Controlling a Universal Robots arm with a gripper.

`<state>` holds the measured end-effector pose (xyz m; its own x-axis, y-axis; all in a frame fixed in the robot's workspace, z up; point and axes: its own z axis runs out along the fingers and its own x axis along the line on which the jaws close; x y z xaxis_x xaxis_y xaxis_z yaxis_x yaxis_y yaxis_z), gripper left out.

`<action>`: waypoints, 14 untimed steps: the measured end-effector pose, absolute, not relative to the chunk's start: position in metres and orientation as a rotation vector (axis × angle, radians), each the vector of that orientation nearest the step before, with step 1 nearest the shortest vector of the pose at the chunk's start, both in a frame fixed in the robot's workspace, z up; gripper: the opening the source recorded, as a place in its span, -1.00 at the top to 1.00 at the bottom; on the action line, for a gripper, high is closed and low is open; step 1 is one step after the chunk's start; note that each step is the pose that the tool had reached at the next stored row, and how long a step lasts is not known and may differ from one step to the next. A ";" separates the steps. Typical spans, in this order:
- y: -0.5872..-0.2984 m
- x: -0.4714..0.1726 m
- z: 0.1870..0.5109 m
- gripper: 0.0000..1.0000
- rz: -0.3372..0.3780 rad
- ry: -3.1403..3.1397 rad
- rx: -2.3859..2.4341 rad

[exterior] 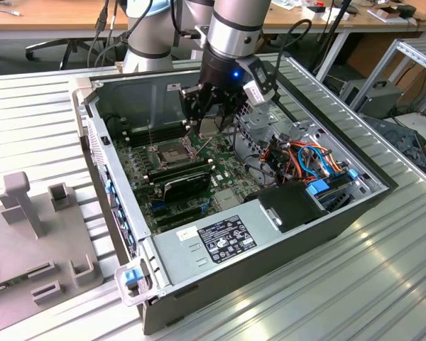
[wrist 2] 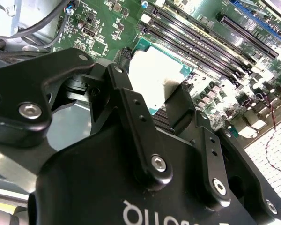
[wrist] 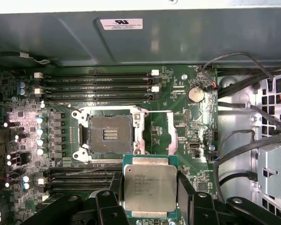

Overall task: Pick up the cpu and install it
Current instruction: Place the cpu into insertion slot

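in the exterior view the arm reaches down into the open computer case (exterior: 355,206) lying on the ribbed tabletop (exterior: 383,284), and the jaws hold the cpu (exterior: 209,128) by two opposite edges over the green motherboard (exterior: 227,170). the socket (exterior: 169,152) sits toward the exterior view's left of the chip, uncovered, with open board around it. a bundle of coloured cables (exterior: 309,160) crowds the exterior view's right side of the case, and the power supply (exterior: 220,241) fills the near end. a grey fixture (exterior: 28,234) lies outside the case, well apart. in the second wrist view the black fingers (wrist 2: 131,105) pinch the cpu (wrist 2: 152,77) on two sides, its green rim showing past its pale top, with long memory slots (wrist 2: 201,37) running just beyond it. in the first wrist view the cpu (wrist: 150,187) is square to the board, clamped between the fingers (wrist: 107,206), one edge just beside the metal frame of the socket (wrist: 110,133) but not over it. the socket's dark centre is bare. more memory slots (wrist: 98,84) lie between the socket and the case wall (wrist: 131,42), and black cables (wrist: 243,140) loop near the board's far edge.
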<state>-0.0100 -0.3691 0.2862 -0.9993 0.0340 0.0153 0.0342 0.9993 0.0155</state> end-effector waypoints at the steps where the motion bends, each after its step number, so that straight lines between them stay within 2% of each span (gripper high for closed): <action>1: -0.369 -0.010 0.286 -0.09 -0.025 -3.126 -0.066; 14: -0.369 -0.010 0.286 -0.09 -0.025 -3.123 -0.160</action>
<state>-0.0100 -0.3691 0.2856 -0.9947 0.1019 0.0153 0.1021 0.9947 0.0151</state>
